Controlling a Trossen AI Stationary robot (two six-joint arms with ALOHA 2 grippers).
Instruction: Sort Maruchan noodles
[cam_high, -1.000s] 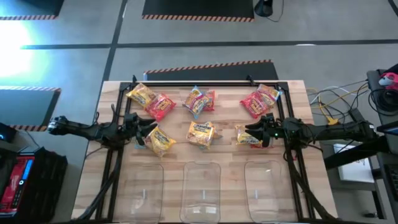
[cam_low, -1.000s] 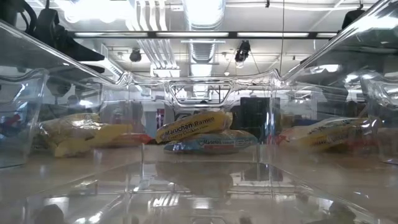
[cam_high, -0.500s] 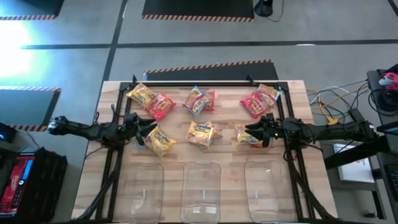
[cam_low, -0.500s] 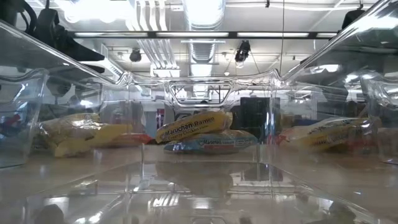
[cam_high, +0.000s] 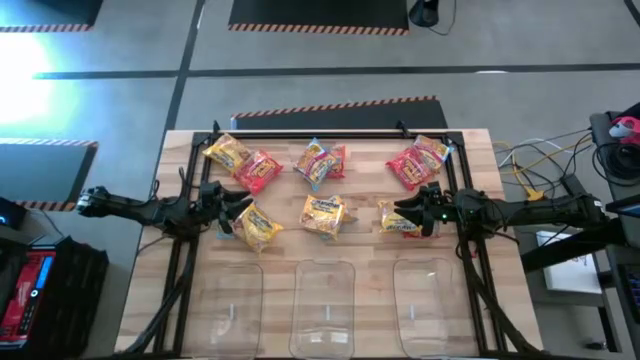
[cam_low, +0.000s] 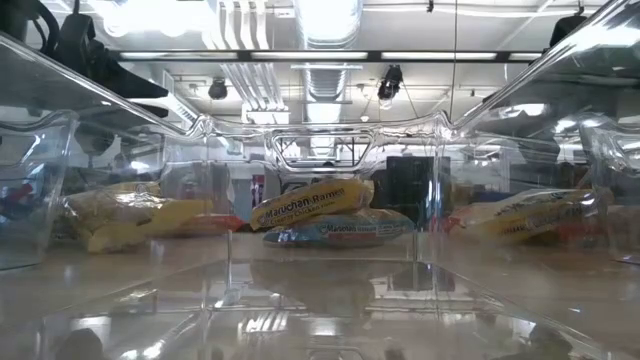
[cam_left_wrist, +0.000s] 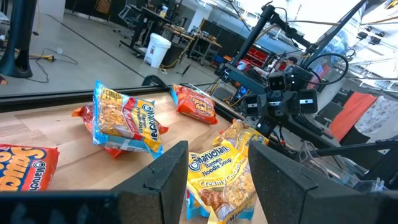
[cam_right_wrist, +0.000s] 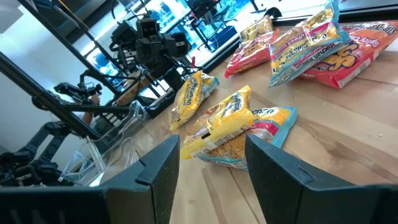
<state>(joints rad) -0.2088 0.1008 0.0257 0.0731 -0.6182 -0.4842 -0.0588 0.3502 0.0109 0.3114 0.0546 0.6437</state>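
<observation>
Several Maruchan packets lie flat on the wooden table. A yellow one (cam_high: 258, 227) is by the left gripper (cam_high: 243, 207), a yellow pile (cam_high: 323, 213) sits mid-table, and a yellow-red one (cam_high: 400, 220) lies under the right gripper (cam_high: 393, 215). Farther back lie a yellow-and-red pair (cam_high: 242, 162), a blue-yellow pile (cam_high: 320, 160) and a red pair (cam_high: 418, 160). In the left wrist view the open left gripper (cam_left_wrist: 217, 149) frames a yellow creamy-chicken packet (cam_left_wrist: 224, 180). In the right wrist view the open right gripper (cam_right_wrist: 211, 146) faces the yellow packet on a blue one (cam_right_wrist: 233, 124).
Three clear plastic bins stand along the near edge: left (cam_high: 228, 305), middle (cam_high: 325, 305), right (cam_high: 425, 300). The low view looks through their walls at the packets (cam_low: 312, 203). A dark frame rail (cam_high: 310, 132) runs along the far edge. Bare wood lies between packets and bins.
</observation>
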